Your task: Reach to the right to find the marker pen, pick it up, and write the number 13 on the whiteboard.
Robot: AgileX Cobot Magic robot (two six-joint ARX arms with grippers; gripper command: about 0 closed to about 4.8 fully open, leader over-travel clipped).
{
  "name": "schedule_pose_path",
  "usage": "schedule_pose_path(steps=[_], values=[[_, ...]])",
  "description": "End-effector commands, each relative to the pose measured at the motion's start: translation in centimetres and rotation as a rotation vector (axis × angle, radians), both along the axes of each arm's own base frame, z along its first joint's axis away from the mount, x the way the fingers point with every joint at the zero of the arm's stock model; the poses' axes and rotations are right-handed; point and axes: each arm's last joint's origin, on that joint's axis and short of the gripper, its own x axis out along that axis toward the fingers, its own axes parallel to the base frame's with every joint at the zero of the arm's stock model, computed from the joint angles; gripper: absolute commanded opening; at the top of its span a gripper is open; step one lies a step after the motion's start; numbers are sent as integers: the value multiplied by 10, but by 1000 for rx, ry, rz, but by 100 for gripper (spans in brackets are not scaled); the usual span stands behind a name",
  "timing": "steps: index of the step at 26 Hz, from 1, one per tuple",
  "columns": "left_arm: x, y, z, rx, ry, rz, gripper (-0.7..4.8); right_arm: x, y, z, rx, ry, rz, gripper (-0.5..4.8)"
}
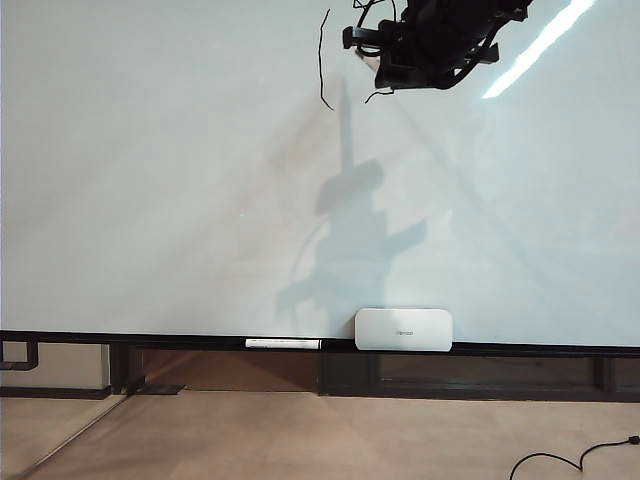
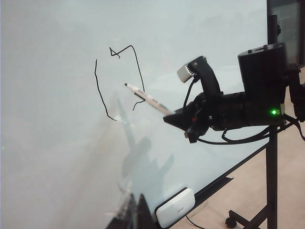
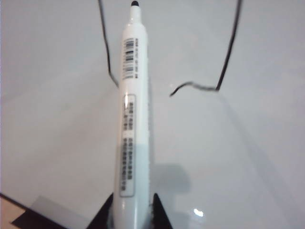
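Observation:
The whiteboard (image 1: 150, 180) fills most of the exterior view. High on it is a tall thin black line (image 1: 322, 60). My right gripper (image 1: 362, 40) hangs just right of that line, shut on the white marker pen (image 3: 131, 119). The left wrist view shows the pen (image 2: 147, 99) slanting towards the board, its black tip between the tall line (image 2: 100, 90) and an angular, partly drawn 3 (image 2: 136, 64). Whether the tip touches the board I cannot tell. My left gripper (image 2: 137, 212) shows only as two dark blurred tips close together, nothing between them.
A white rounded box (image 1: 403, 329) stands on the dark lower rail (image 1: 150, 340), with a short white stick (image 1: 283, 343) lying left of it. A black cable (image 1: 570, 460) lies on the floor at the lower right. A dark stand post (image 2: 271, 181) rises beside the board.

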Motion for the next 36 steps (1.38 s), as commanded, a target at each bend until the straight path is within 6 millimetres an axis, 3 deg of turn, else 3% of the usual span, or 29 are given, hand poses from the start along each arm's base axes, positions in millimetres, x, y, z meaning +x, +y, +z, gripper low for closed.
schedule_pose_path(steps=[1,13,36], values=[[-1,1,3,-8,-16,1,-6,-1,0,10,5,-76,0,-6],[0,1,3,-9,-15,48,-6,12,4,10,3,-75,-14,-6],[0,1,3,4,-25,50,-6,16,-2,9,-6,-59,-50,-6]])
